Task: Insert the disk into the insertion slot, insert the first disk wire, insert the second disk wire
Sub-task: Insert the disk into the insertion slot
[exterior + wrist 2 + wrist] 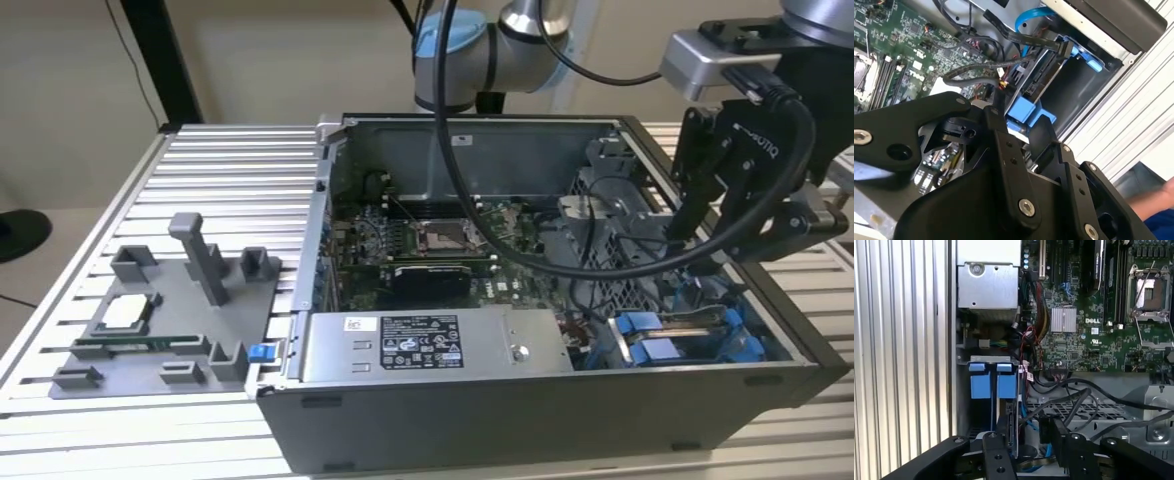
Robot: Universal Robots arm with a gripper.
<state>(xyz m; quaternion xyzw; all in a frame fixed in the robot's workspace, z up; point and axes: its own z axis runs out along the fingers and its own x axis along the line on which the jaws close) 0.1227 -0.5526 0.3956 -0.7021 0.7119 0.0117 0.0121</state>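
- Black tool (741,235) on the end of my arm hangs over the open dark grey metal computer case (534,420), above the corner on the exterior view's right. It is released.
- From here I see the flat rectangular silver-grey disk (1041,82), clipped in a bright blue plastic carrier (1026,112). It stands on edge inside the rectangular grey metal insertion slot (1081,87), close under the tool in both wrist views.
- Two blue plastic tabs (980,381) sit side by side at the slot's mouth in the first wrist view.
- A black cable connector (1056,47) lies against one end of the disk in the second wrist view, and a light blue cable (1026,20) curls just beside it. I cannot tell whether either is pushed home.
- Deeper in the case lies the green motherboard (427,235). The grey labelled power-supply box (427,345) sits along the near wall, beside the slot.
- The case stands on the ribbed aluminium counter (227,170). A grey moulded fixture plate (160,320) lies on the counter towards the exterior view's left, just beside the case.
- A person's blue sleeve (1159,222) shows at the edge of the second wrist view, beyond the counter.
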